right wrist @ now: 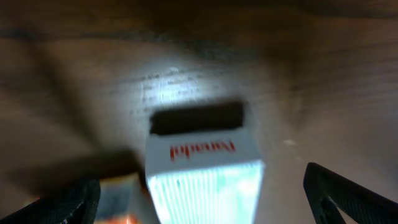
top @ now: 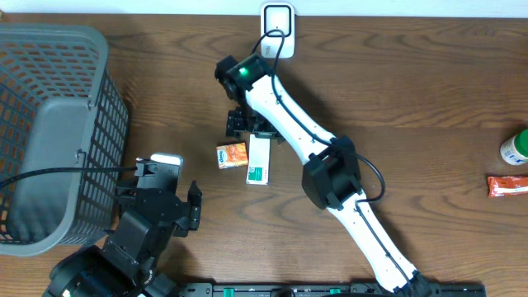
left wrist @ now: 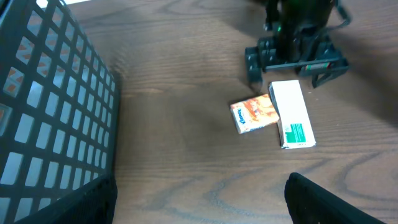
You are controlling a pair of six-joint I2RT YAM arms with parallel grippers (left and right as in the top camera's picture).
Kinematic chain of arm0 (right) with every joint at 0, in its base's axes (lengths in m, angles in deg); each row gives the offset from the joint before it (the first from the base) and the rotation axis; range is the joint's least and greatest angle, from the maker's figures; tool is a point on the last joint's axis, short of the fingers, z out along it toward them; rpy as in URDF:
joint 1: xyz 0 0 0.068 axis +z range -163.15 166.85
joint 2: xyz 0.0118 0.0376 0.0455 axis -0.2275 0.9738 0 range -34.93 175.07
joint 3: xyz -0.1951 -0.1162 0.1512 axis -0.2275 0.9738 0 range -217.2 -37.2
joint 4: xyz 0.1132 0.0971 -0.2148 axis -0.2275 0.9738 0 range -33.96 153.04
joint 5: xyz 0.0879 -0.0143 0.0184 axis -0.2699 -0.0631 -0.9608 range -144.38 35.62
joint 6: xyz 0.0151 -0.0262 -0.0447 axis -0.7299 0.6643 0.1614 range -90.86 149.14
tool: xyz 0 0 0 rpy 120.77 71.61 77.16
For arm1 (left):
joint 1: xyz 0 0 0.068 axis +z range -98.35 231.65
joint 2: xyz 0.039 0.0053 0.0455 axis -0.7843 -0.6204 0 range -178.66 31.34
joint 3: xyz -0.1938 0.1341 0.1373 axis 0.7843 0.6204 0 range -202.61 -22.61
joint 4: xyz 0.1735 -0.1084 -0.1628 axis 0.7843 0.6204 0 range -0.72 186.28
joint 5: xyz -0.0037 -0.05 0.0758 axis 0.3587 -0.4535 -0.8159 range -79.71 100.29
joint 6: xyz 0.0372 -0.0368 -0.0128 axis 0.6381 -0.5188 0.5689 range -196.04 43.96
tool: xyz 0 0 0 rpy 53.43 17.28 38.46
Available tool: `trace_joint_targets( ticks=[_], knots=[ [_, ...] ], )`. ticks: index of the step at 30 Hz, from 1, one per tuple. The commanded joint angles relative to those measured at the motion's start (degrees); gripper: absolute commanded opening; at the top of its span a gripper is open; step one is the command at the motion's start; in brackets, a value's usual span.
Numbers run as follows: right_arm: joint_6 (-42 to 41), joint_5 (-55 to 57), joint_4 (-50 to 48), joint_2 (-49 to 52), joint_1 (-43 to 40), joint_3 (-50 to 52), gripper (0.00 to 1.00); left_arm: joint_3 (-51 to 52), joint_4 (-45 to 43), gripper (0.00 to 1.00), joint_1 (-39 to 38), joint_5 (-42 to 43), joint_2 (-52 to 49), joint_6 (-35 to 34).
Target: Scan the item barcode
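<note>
A white box (top: 259,159) with green print lies flat mid-table, with an orange packet (top: 232,154) touching its left side. Both show in the left wrist view, the white box (left wrist: 293,114) to the right of the orange packet (left wrist: 254,114). My right gripper (top: 252,130) hovers open over the box's far end. Its wrist view shows the white box (right wrist: 202,168), blurred, with red lettering, between the wide-apart fingers of the right gripper (right wrist: 202,186). No barcode is readable. My left gripper (top: 167,186) is open and empty near the front left. Only wood lies between the left gripper (left wrist: 202,199) fingers.
A grey mesh basket (top: 49,124) fills the left side, close to my left arm. A white device (top: 277,18) sits at the back edge. A green-capped bottle (top: 515,148) and a red packet (top: 506,186) lie at the far right.
</note>
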Motion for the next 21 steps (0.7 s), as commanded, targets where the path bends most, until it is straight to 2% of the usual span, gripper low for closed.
trace_joint_targets(
  ticks=[1,7,10,13,16,19,21],
  knots=[
    [-3.89,1.16,-0.35,1.79,0.81,-0.15,0.99,0.20,0.17,0.85,-0.17,-0.79,0.04,-0.31],
    [-6.60,1.25,-0.35,3.26,0.85,-0.09,0.98,0.20,0.17,0.85,-0.17,-0.76,0.04,-0.31],
    [-6.58,1.25,-0.24,3.43,1.09,0.72,0.83,0.20,0.15,0.85,-0.17,-0.76,0.04,-0.31],
    [-6.54,1.44,0.33,3.43,1.25,2.03,0.76,0.20,0.17,0.85,-0.17,-0.76,0.04,-0.31],
    [-2.64,2.97,1.20,3.43,1.22,3.69,0.70,0.20,0.15,0.85,-0.17,-0.76,0.04,-0.31],
    [4.87,3.15,1.20,3.43,1.22,4.11,0.61,0.20,0.17,0.85,-0.17,-0.79,0.04,-0.31],
    [8.70,3.15,1.20,3.43,1.22,4.11,0.58,0.20,0.17,0.85,-0.17,-0.76,0.04,-0.31]
  ],
)
